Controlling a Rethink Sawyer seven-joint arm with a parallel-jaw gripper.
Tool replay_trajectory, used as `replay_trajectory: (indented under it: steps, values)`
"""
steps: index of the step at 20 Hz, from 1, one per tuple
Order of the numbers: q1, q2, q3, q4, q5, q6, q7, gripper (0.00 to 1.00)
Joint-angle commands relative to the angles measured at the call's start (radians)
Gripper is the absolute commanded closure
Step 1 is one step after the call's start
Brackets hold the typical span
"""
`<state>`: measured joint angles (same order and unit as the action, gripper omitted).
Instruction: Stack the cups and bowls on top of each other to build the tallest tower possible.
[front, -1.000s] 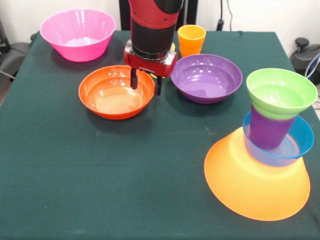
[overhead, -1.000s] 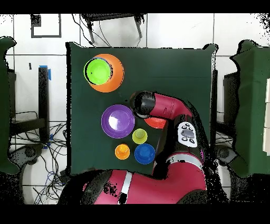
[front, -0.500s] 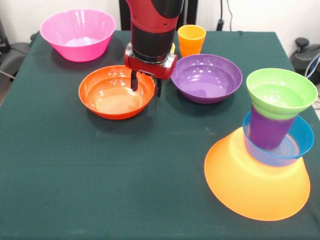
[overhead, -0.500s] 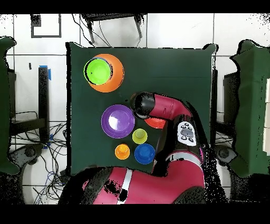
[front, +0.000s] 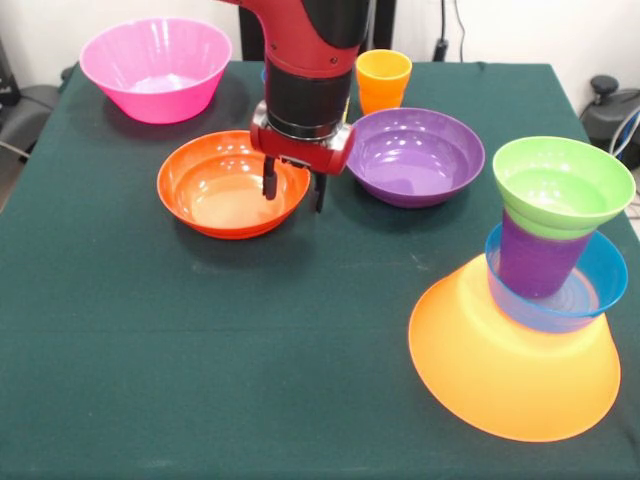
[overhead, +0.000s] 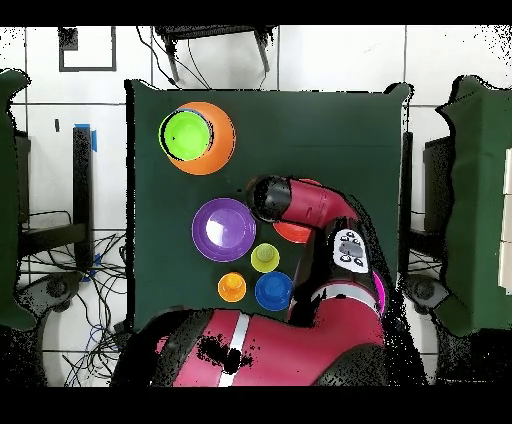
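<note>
In the front view, your gripper (front: 293, 187) hangs open and empty at the upper middle, one finger inside the orange-red bowl (front: 232, 184), one outside its right rim. The tower (front: 535, 300) stands straight up at the lower right: big yellow-orange bowl (front: 500, 370) upside down, blue bowl (front: 590, 290), purple cup (front: 535, 255), green bowl (front: 562, 183) facing up.

From overhead, the tower (overhead: 197, 137) sits at the upper left. The arm hides the gripper there.
</note>
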<state>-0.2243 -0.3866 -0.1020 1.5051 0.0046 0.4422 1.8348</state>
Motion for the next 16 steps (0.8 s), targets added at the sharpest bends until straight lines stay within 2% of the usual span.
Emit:
replay_trajectory:
  steps: [1, 3, 4, 7, 12, 16]
  values:
    - [0.039, 0.067, 0.053, -0.011, 0.025, -0.066, 0.18, 0.0]
    - [0.044, 0.072, 0.042, -0.014, 0.022, -0.079, 0.178, 0.0]
    - [0.04, 0.069, 0.046, -0.007, 0.02, -0.107, 0.172, 1.0]
    - [0.07, 0.048, 0.008, -0.017, 0.026, -0.056, 0.189, 1.0]
    - [0.109, -0.069, -0.034, 0.008, 0.026, 0.067, 0.161, 1.0]
    - [0.101, -0.12, -0.018, -0.038, 0.027, 0.151, 0.1, 1.0]
